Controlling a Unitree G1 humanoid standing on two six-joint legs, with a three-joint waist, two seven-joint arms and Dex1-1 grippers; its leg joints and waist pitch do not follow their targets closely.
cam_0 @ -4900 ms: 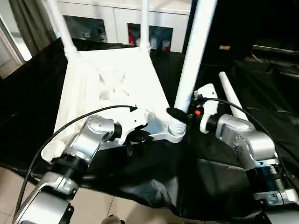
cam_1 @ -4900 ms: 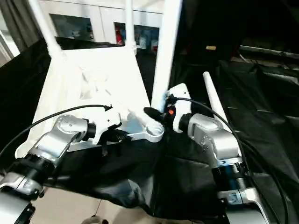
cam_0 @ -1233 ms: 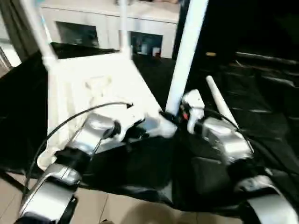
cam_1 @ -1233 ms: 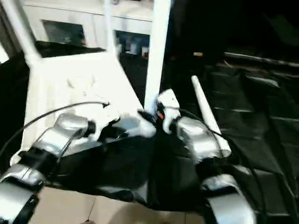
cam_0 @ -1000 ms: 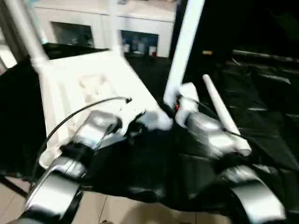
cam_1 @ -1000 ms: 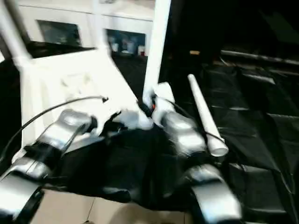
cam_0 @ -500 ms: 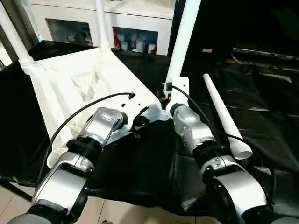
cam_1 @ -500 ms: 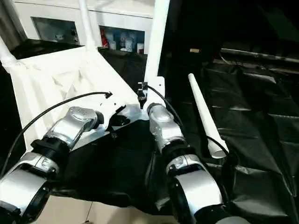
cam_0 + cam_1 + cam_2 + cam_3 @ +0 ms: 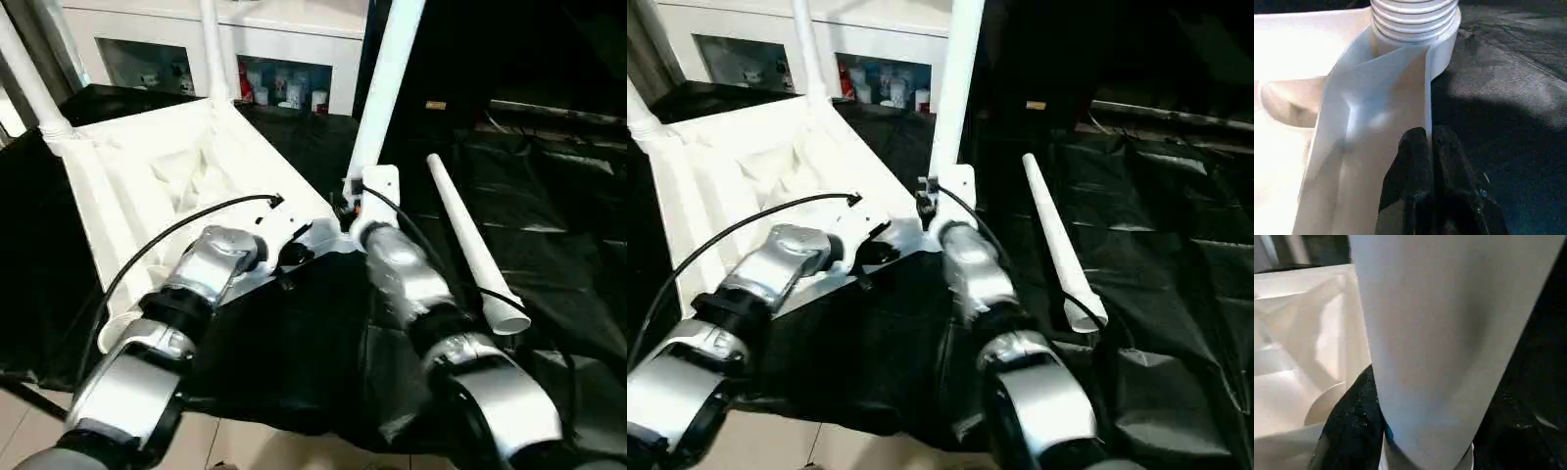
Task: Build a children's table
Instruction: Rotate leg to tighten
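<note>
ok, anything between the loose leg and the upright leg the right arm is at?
Only bare black sheet between the loose leg and the upright leg, seen in both eye views.

Bright light washes out the white table top (image 9: pixel 157 186), hiding its ribs. The black cover (image 9: pixel 549 206) stays dark. The close leg (image 9: pixel 1449 333) looks soft and fuzzy.

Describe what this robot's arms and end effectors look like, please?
Both arms are chunky tubes of glossy silver metal with black rings at the joints. The left arm has a thin black cable looping over it; another runs along the right arm. Each wrist carries a white block, the right one showing a small orange-red mark. The left end effector has two matte black, rounded fingers.
</note>
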